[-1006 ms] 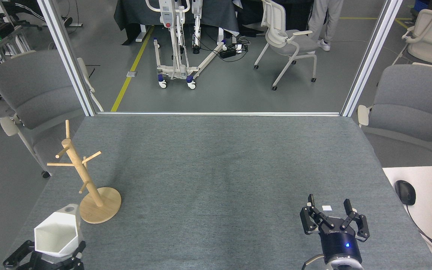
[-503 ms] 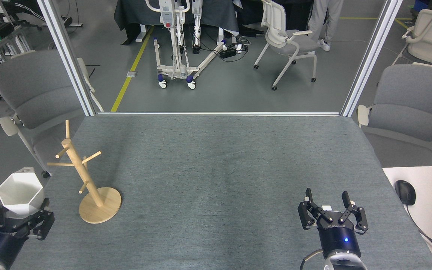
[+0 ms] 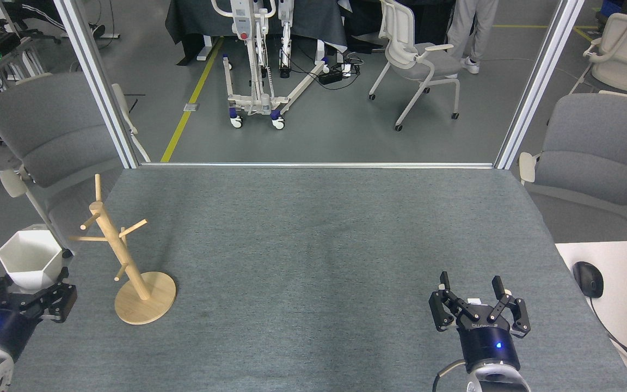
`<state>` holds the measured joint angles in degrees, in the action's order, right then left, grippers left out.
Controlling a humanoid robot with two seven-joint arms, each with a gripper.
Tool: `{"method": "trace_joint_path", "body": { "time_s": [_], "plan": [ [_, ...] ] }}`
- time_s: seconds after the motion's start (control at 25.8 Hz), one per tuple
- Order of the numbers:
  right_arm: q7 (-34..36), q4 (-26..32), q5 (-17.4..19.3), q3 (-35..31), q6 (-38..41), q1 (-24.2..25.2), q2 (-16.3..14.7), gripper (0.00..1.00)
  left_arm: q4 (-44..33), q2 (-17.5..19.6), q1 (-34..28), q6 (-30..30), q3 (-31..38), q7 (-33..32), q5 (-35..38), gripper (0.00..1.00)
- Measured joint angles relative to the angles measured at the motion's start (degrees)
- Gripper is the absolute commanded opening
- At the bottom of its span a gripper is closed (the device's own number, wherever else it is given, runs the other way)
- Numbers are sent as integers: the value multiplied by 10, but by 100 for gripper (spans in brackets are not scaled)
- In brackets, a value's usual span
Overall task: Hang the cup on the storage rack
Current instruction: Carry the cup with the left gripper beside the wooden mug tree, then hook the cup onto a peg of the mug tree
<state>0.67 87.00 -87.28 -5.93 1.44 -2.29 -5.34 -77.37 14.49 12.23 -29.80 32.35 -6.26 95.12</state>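
The cup (image 3: 29,260), white with faceted sides and a hexagonal rim, is upright with its mouth up at the table's left edge. My left gripper (image 3: 19,291) is shut on its lower part from the near side. The cup's handle is barely visible at its far side. The storage rack (image 3: 115,250), a light wooden post with angled pegs on a round base, stands to the right of the cup, a short gap apart. Nothing hangs on its pegs. My right gripper (image 3: 470,284) is open near the front right of the table, holding nothing.
The grey felt table (image 3: 313,245) ends just left of the cup. Grey chairs (image 3: 47,130) stand beyond the left and right edges. A white desk with a mouse (image 3: 588,279) and keyboard adjoins the right side. A small white tag (image 3: 474,301) lies by the right gripper.
My left gripper carried the cup from the front, near the rack's base, out to the left and then slightly up and away. The right gripper crept forward a little.
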Motion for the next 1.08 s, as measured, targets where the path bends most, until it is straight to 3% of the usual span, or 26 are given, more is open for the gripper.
{"method": "trace_joint_path", "body": {
  "time_s": [0.43, 1.08],
  "plan": [
    [-2, -8, 1, -1, -3, -1, -6, 100, -49, -22, -5, 1, -19, -8, 46, 0],
    [-3, -5, 1, -5, -6, 0, -4, 100, -49, -35, -21, 0, -43, -10, 82, 0]
  ]
}}
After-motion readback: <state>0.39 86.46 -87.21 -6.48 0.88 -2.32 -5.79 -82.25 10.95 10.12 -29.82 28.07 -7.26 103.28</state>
